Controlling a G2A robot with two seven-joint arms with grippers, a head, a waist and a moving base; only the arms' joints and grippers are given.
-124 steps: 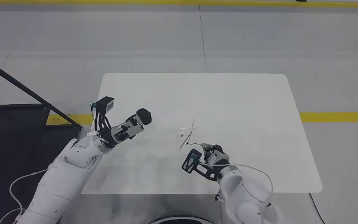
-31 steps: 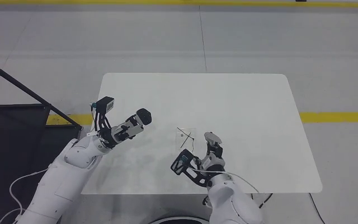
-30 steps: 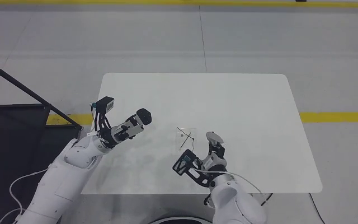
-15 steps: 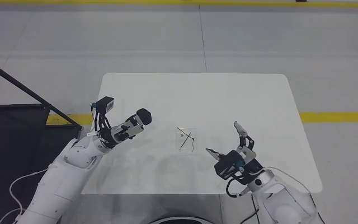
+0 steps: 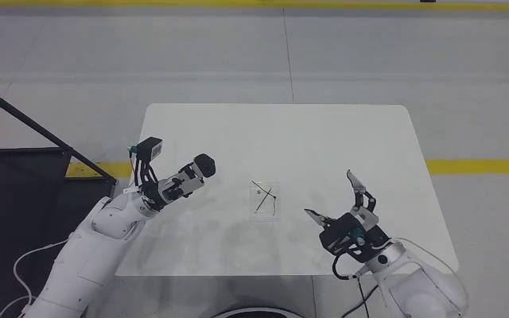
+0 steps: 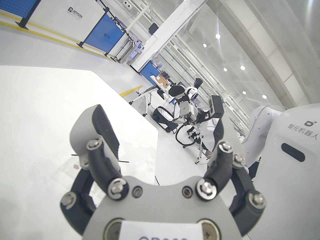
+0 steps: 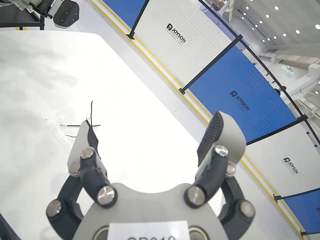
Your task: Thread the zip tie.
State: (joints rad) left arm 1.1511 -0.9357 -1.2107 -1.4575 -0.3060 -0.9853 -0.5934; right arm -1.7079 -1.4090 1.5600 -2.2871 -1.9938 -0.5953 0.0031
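Zip tie [image 5: 266, 193] apart from right tool [image 5: 328, 193].

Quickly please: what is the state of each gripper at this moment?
Left gripper: open, fingers spread, holding nothing.
Right gripper: open, fingers spread, holding nothing.

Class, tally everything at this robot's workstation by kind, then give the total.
Open pincers: 2 (left pincer, right pincer)
White table: 1
Black zip tie cluster: 1 (crossed strands, too thin to count apart)
Total: 4
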